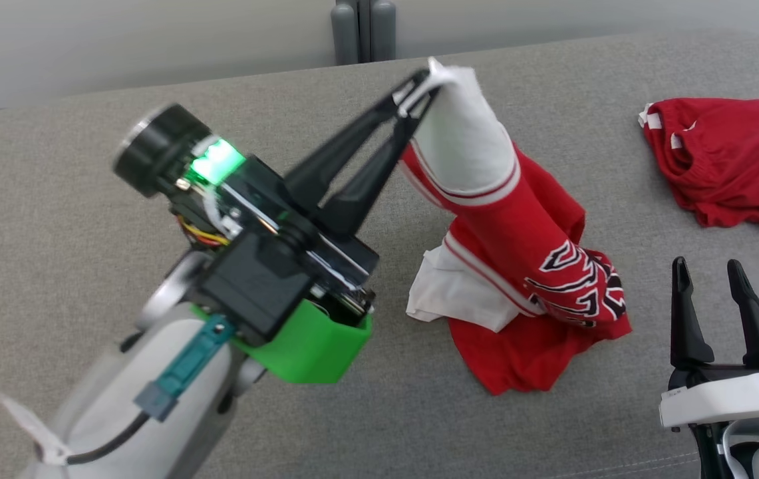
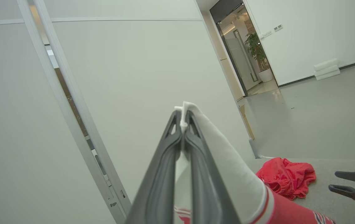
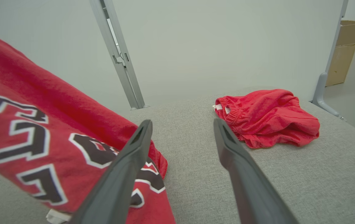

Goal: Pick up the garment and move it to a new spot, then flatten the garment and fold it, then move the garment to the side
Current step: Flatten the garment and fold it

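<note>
Now, your left gripper (image 1: 422,90) is pinched tight on the white sleeve end of the red jersey (image 1: 525,226), holding it up toward 12 o'clock in the head view while the jersey's lower folds rest on the grey cushion (image 1: 86,199) near the centre. Your right gripper (image 1: 706,266) sits at 4 o'clock, fingers apart and holding nothing, near the jersey's lettered hem. Look to 2 o'clock for the crumpled red shorts (image 1: 725,159), well apart from the jersey.
</note>
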Motion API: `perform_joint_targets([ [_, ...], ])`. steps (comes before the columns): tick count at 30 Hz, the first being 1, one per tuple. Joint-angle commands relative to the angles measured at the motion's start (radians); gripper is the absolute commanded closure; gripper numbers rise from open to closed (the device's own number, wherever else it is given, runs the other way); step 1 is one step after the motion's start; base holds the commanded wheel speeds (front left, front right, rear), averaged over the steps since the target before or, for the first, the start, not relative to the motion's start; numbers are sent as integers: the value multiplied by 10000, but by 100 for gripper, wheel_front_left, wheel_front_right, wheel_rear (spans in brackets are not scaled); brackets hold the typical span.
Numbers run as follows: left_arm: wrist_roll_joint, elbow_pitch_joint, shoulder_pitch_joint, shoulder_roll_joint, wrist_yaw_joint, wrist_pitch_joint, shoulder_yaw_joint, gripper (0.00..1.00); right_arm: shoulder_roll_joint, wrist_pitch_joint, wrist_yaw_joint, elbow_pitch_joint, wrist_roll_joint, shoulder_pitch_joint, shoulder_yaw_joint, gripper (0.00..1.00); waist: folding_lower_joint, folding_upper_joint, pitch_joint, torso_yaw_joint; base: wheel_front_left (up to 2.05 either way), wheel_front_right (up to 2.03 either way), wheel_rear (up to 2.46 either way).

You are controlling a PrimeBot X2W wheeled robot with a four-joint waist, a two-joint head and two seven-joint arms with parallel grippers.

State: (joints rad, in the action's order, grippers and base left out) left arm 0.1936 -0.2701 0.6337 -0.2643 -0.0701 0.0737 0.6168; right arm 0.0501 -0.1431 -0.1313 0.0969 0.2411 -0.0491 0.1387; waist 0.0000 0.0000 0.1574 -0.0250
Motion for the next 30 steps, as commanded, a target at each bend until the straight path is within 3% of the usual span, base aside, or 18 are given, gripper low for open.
perform_joint_targets([
  [1, -106, -362, 375, -208, 149, -160, -280, 100, 12, -95, 11, -68, 95, -98, 47, 0, 0, 0, -135, -33, 0, 0, 0],
  [7, -77, -1348, 1011, -813, 683, -801, -1657, 100, 11, -199, 11, -246, 247, -126, 44, 0, 0, 0, -242, -63, 0, 0, 0],
  [12, 373, -873, 613, -1090, 821, -1255, -2138, 100, 11, -278, 11, -332, 318, -29, -11, 0, 0, 0, -133, -90, 0, 0, 0],
  [20, 1483, 3029, -181, -1065, 911, -766, -2836, 100, 12, -288, 11, -387, 299, 334, -161, 0, 0, 0, 419, -204, 0, 0, 0],
  [27, 2217, 7183, 66, -558, 442, 379, -3112, 100, 13, -345, 11, -442, 205, 609, -303, 0, 0, 0, 888, -409, 0, 0, 0],
  [28, 2317, 7695, 121, -422, 346, 602, -3139, 67, 10, -348, 11, -454, 196, 625, -313, 0, 0, 0, 925, -418, 0, 0, 0],
  [29, 2336, 8051, 147, -363, 271, 796, -3119, 1, 10, -355, 11, -462, 194, 633, -311, 0, 0, 0, 941, -421, 0, 0, 0],
  [30, 2389, 8379, 162, -267, 205, 1061, -3110, 0, 13, -357, 11, -460, 159, 649, -315, 0, 0, 0, 953, -419, 0, 0, 0],
])
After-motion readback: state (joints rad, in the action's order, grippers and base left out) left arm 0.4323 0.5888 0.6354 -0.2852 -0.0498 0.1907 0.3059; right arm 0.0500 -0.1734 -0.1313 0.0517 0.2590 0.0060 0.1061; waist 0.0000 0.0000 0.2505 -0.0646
